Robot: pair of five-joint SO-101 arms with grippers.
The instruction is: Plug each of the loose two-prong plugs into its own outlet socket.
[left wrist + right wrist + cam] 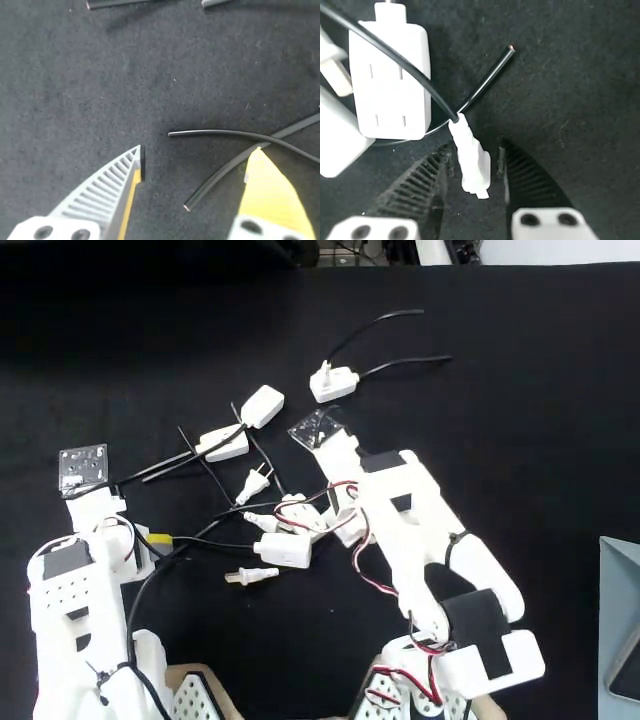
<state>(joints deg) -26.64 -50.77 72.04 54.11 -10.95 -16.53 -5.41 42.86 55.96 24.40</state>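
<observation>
My right gripper (472, 165) is open, its fingers (520, 175) close on either side of a white two-prong plug (472, 160) that lies on the black mat with its black cable running off. A white outlet block (390, 80) lies just beyond it. From above, this gripper (300, 512) sits among the plugs beside an outlet block (283, 550). More outlet blocks (262, 405) (222, 445) (333, 383) lie farther back. Loose plugs (258, 483) (250, 576) lie nearby. My left gripper (195, 165) is open over bare black cables (225, 134), at the left (155, 540).
Thin black cables (200, 465) cross the middle of the black mat (520, 410). A grey object (620, 620) stands at the right edge. The right part of the mat holds no objects.
</observation>
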